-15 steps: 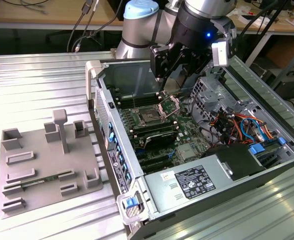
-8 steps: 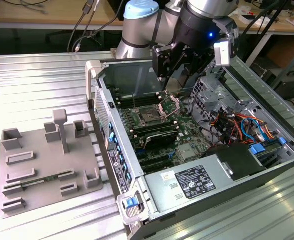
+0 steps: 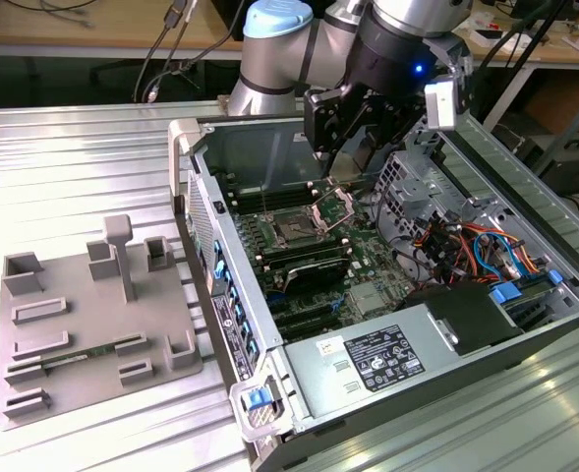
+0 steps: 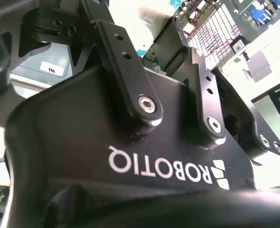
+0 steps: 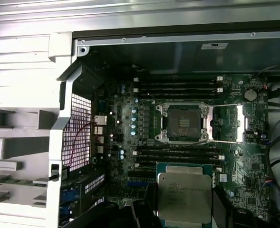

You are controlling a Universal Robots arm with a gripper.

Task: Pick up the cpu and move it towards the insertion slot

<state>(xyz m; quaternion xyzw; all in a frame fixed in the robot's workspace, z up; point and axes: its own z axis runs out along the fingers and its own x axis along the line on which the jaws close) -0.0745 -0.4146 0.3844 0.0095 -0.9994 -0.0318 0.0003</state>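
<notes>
While the arm hangs inside the open PC case (image 3: pixel 525 324), the gripper (image 5: pixel 185 216) is clamped on the cpu (image 5: pixel 184 195): in the first wrist view the chip sits flat between the two dark fingers (image 5: pixel 223 209), silver lid facing the camera, green rim showing on its far edge.

The insertion slot (image 5: pixel 183 123) is ahead of the tool and not under it yet. Socket centre is dark and bare, and the hinged bracket (image 5: pixel 240 123) is flipped out to one side. In the exterior view the gripper (image 3: pixel 353 147) hovers above the motherboard (image 3: pixel 368 261), a bit behind the socket (image 3: pixel 294 228) and well clear of it.

Risks, my read:
- Grip is on the chip edges only. Any slip or tilt and it drops onto the board, or lands cocked on the socket contacts.
- The wire lever and open bracket stand proud of the socket. A low approach could snag them.
- Memory slots (image 5: pixel 178 86) flank the socket on both sides, so lateral drift has little margin.
- Can't tell the chip's orientation relative to the socket keying, so a mismatch is possible.

Hard to see:
- Near edge of the cpu is cut off by the frame, and the fingertip contact isn't visible.
- Second wrist view is mostly gripper body (image 4: pixel 130 156) and linkages, with bits of the case behind.
- In the exterior view the chip itself is lost under the tool, so height over the board is a guess.

Grey fixture tray (image 3: pixel 92 315) sits outside the case, well away from the tool.
</notes>
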